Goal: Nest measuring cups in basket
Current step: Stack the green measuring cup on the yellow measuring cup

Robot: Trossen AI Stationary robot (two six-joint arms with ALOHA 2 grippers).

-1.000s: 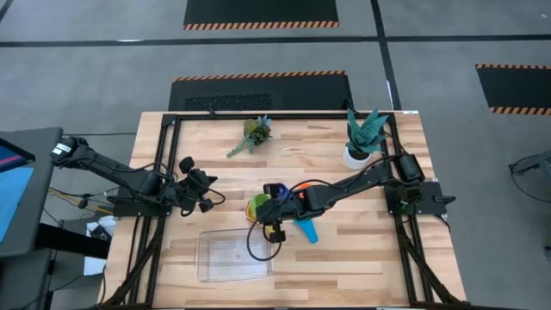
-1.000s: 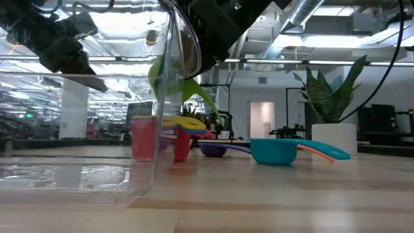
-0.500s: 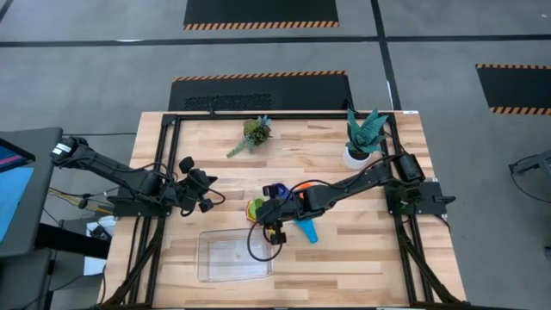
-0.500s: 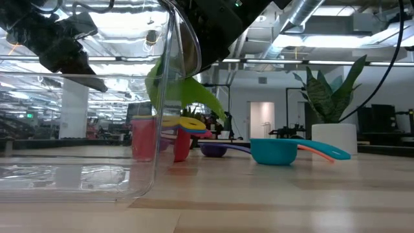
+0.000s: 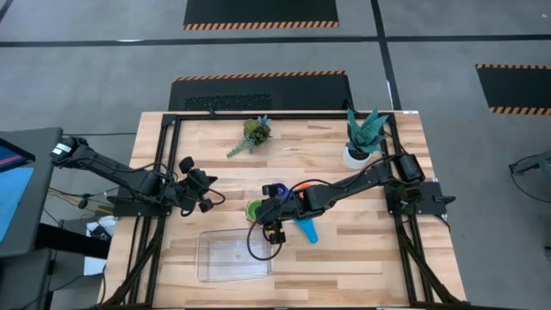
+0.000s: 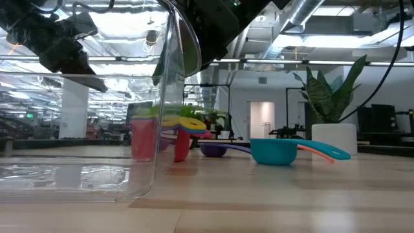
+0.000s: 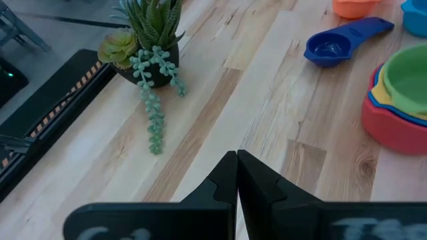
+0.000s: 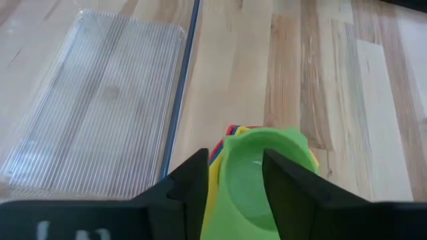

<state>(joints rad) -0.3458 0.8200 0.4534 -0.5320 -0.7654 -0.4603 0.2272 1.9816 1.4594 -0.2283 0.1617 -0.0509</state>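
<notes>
From above, the right claw is being held over the stack of nested cups, just beyond the far edge of the clear basket. The yellow-green patch seen beside the claw half a second ago is now being shown smaller and greener, which suggests the green cup has been lowered onto the stack. The blue cup, the orange cup and the light-blue cup are lying loose on the desk near the right arm. The left claw is waiting well apart, near the desk's left side.

In the low view, the green shape that was hanging beneath the right arm a moment ago is no longer being seen; a green rim is instead being seen on top of the stack, behind the basket wall. One more cup is therefore judged nested, but outside the basket, so the stack is yet to be moved in.

In the left wrist view, the left claw is shown with its fingers pressed together, holding nothing; the stack is lying ahead of it.

In the right wrist view, the right claw is spread about the green cup, the fingers flanking its rim; it is being released.
</notes>
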